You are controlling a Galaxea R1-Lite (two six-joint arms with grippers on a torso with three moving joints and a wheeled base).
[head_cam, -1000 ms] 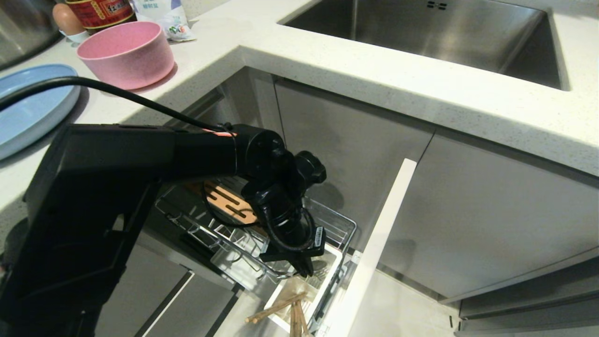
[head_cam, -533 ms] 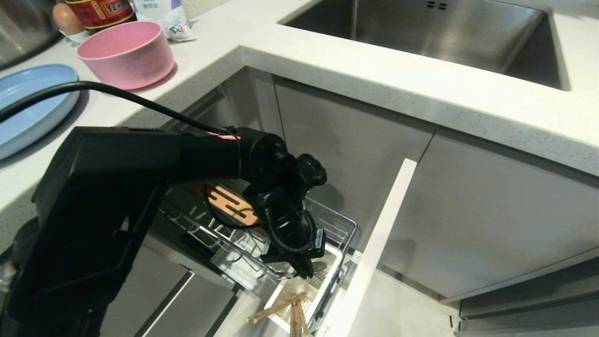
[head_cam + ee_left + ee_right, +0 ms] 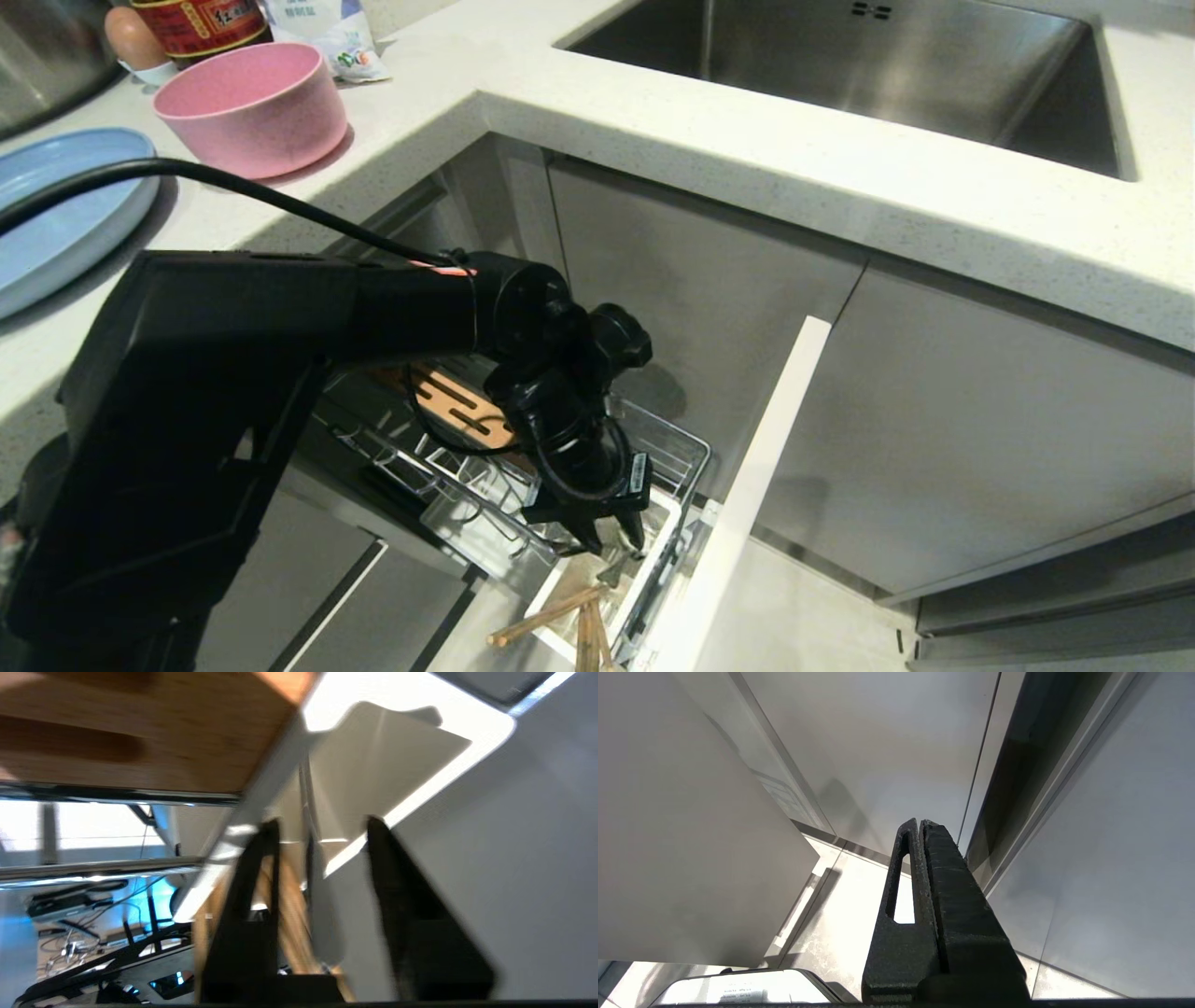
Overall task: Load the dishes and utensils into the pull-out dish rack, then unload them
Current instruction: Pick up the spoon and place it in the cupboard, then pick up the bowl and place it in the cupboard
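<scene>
Where counter turns, rack (image 3: 672,448) open

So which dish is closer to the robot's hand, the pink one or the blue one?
The pink bowl. It stands nearer the counter edge above the rack where the left gripper works; the blue plate lies farther left, partly out of view.

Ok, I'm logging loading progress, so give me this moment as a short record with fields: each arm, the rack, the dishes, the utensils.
left gripper: open, pointing down over the white caddy at the front of the pull-out dish rack
right gripper: shut, parked beside cabinet panels, holding nothing
rack: pulled out, wooden strip at its back
chopsticks: leaning in the caddy, tips sticking out
metal utensil: between the open fingers, over the caddy; type unclear
pink bowl: on the counter, not loaded
blue plate: on the counter, not loaded
</scene>
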